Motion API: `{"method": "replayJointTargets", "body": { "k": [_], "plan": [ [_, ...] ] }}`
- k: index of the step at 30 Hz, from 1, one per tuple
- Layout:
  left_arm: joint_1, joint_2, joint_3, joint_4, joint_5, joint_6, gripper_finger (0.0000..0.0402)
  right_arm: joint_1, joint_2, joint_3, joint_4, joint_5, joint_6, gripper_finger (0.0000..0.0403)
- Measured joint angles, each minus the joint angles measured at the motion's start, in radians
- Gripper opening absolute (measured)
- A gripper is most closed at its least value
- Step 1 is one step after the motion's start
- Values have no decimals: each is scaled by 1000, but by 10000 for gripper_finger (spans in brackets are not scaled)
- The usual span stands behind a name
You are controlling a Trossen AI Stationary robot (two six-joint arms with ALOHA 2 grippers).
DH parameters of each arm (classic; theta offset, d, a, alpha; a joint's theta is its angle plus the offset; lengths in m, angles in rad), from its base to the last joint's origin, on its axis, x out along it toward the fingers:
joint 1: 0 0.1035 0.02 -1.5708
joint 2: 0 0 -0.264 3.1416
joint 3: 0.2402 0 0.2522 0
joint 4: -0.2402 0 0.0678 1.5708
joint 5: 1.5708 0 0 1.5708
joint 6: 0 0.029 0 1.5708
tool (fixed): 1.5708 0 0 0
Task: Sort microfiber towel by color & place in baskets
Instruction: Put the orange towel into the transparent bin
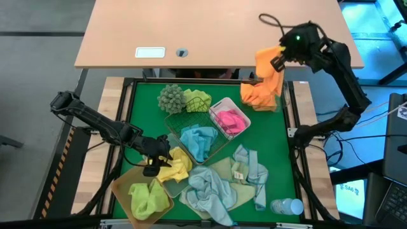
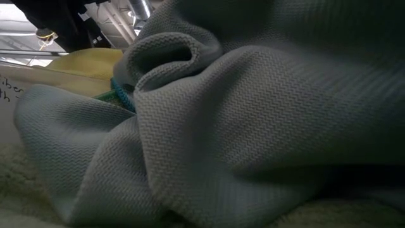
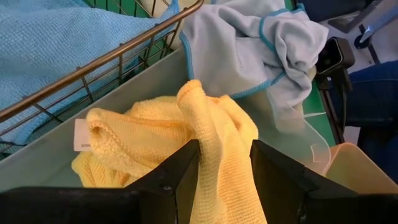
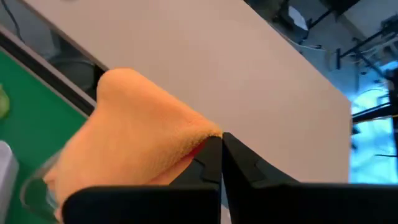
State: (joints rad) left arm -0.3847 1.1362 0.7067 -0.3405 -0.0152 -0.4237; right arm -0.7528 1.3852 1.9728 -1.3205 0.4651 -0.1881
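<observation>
My left gripper (image 1: pixel 154 162) is low over the frosted basket (image 1: pixel 184 180), part open over a yellow towel (image 1: pixel 176 164) that lies in it. My right gripper (image 1: pixel 278 62) is raised at the table's far right corner, shut on an orange towel (image 1: pixel 269 71) above a pile of orange towels (image 1: pixel 256 95). The green wire basket (image 1: pixel 173 124) holds a light blue towel (image 1: pixel 198 141). A pink towel (image 1: pixel 230 120) fills the white basket (image 1: pixel 224 103). Lime green towels (image 1: pixel 145 196) sit in the amber basket (image 1: pixel 121 187). Loose light blue towels (image 1: pixel 213 187) lie on the table's near side. My left gripper has a raised fold of the yellow towel (image 3: pixel 219 146) between its two parted fingers (image 3: pixel 180 177). The rest of the towel (image 3: pixel 124 140) lies bunched in the frosted basket. My right gripper pinches the orange towel by an upper edge (image 4: pixel 202 134) between its shut fingertips (image 4: pixel 211 155). The towel hangs below the fingers; its lower end (image 1: pixel 273 89) reaches the orange pile.
A grey-green bobbly ball (image 1: pixel 170 97) and a lime green towel (image 1: pixel 197 100) lie at the far side. A clear bottle (image 1: pixel 287 207) lies at the near right corner. A light blue cloth (image 2: pixel 253 126) fills the low view. A wooden desk (image 1: pixel 216 25) stands beyond the far edge.
</observation>
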Motion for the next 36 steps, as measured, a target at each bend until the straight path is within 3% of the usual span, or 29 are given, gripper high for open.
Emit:
{"method": "replayJointTargets", "body": {
  "k": [7,12,19,28,36],
  "plan": [
    [0,0,0,-1,-3,-15,140,-95,33,-34,29,-131,-1,1],
    [0,0,0,-1,-4,-15,140,-92,33,-201,72,-236,-9,1],
    [0,0,0,-1,-7,-15,141,-92,34,-460,158,-292,-11,1],
    [0,0,0,-2,-7,-15,141,-91,33,-664,224,-432,37,1],
    [0,0,0,1,-7,-19,141,-91,32,-691,284,-402,64,1]
  ]
}}
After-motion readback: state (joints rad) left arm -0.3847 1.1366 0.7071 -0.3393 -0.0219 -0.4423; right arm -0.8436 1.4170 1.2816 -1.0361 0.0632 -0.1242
